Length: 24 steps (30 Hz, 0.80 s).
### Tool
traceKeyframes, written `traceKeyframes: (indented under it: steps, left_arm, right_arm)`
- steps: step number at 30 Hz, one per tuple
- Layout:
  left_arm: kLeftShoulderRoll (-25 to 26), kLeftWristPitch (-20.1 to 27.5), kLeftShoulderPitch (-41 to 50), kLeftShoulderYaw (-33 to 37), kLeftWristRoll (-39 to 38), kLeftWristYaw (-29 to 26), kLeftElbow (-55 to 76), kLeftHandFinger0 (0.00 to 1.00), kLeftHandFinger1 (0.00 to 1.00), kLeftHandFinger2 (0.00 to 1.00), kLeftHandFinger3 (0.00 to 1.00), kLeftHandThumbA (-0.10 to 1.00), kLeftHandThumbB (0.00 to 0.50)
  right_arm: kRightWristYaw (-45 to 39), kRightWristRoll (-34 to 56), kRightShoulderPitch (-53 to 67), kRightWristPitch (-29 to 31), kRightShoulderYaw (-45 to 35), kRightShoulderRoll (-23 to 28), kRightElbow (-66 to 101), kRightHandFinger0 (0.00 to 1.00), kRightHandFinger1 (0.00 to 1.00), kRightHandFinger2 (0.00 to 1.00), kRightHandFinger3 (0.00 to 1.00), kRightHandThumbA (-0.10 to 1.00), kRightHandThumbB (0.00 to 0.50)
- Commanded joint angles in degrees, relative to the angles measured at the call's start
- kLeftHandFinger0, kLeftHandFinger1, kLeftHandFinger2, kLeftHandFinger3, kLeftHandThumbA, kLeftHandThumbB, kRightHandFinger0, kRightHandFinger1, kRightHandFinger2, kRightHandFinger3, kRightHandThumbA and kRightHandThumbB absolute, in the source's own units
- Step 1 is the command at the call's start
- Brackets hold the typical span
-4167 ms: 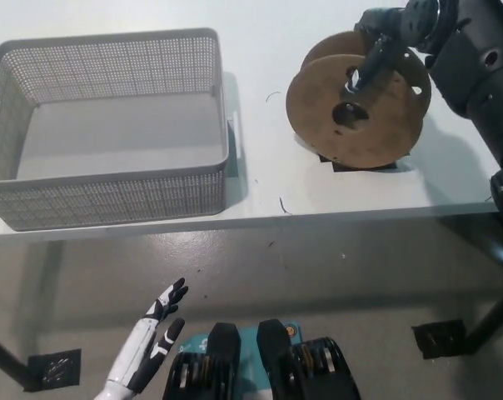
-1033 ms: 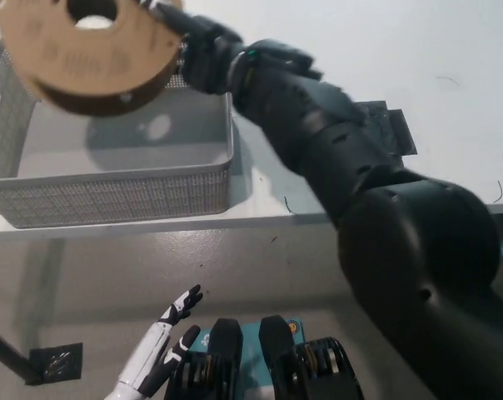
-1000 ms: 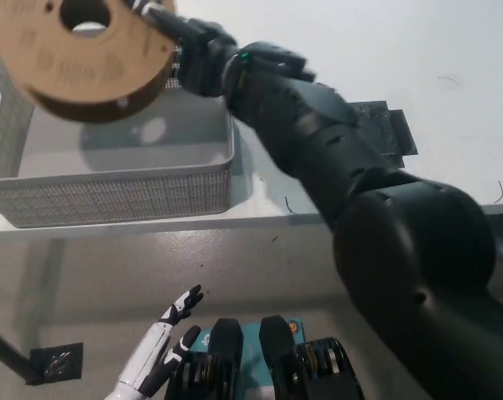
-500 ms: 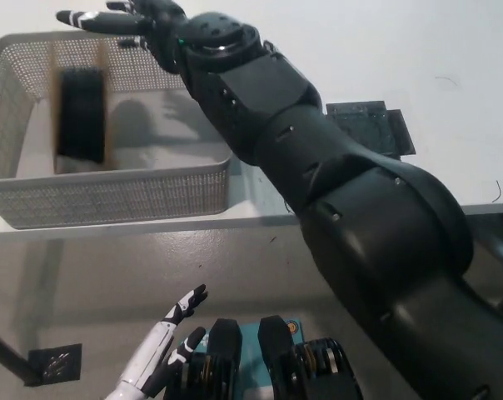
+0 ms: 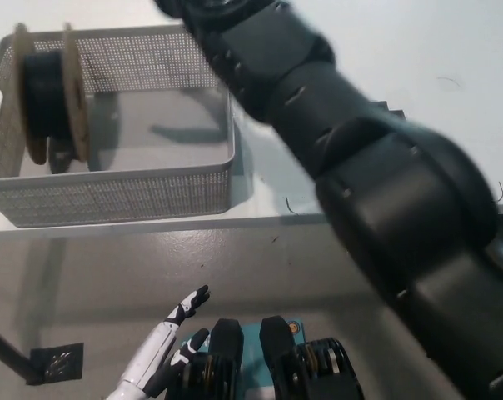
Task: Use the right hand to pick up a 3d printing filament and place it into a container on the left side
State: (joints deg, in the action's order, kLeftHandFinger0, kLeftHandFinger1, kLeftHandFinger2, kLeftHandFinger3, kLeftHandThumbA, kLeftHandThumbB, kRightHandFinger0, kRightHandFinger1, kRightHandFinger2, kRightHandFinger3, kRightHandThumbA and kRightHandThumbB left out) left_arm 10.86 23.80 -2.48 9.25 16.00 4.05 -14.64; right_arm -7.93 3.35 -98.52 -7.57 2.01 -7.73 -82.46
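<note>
Head view is showing the spool of black 3D printing filament with brown cardboard flanges (image 5: pixel 50 93) sitting upright on its rims inside the grey perforated plastic basket (image 5: pixel 151 193), hard up against the basket's left end, and nothing is holding it. So the placing looks done, by my reading: the filament is in the container on the left side, standing on edge and not lying flat. The black right arm (image 5: pixel 360 175) is sweeping across the picture from the bottom right toward the top edge, above the basket's right end, but the right hand itself is running off the top of the frame, so I cannot tell how its fingers are set. The white left hand (image 5: pixel 175 337) is resting low at the lower left, below the white table's (image 5: pixel 418 50) front edge, fingers spread apart and gripping nothing, well apart from the spool. What seems left is only getting the right arm clear of the basket.
</note>
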Motion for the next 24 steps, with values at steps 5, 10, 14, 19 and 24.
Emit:
traceKeyframes:
  steps: [5, 10, 14, 19, 24]
  left_arm:
    - [0.77, 1.44, -0.67, 0.12, -0.24, 0.28, 0.78, 1.00, 1.00, 1.00, 1.00, 1.00, 0.258]
    - [0.63, 0.85, -0.99, -0.21, -0.38, 0.08, 0.47, 1.00, 1.00, 1.00, 1.00, 1.00, 0.255]
    - [0.63, 0.60, -1.44, -0.25, -0.56, 0.22, 0.28, 1.00, 1.00, 1.00, 1.00, 1.00, 0.244]
    - [0.62, -0.47, -1.31, -0.32, -0.45, 0.31, 0.83, 1.00, 1.00, 1.00, 1.00, 1.00, 0.258]
    - [0.55, -0.22, -1.33, -0.09, -0.20, 0.27, 0.47, 1.00, 1.00, 1.00, 1.00, 1.00, 0.225]
  right_arm:
    - [-12.70, -1.48, -3.54, 1.36, 2.48, 14.02, 13.16, 1.00, 1.00, 1.00, 1.00, 0.79, 0.398]
    - [-18.45, -3.86, 6.76, -4.42, 6.65, 24.37, 39.52, 1.00, 1.00, 1.00, 1.00, 0.87, 0.400]
    - [-20.87, -2.59, 15.17, -8.25, 6.54, 30.70, 57.93, 1.00, 1.00, 1.00, 1.00, 0.92, 0.334]
    - [-21.45, 4.92, 27.53, -15.94, 1.63, 35.22, 81.52, 1.00, 1.00, 1.00, 1.00, 0.88, 0.230]
    - [-18.02, 13.46, 39.07, -18.29, -4.61, 33.70, 98.80, 1.00, 1.00, 1.00, 1.00, 0.83, 0.334]
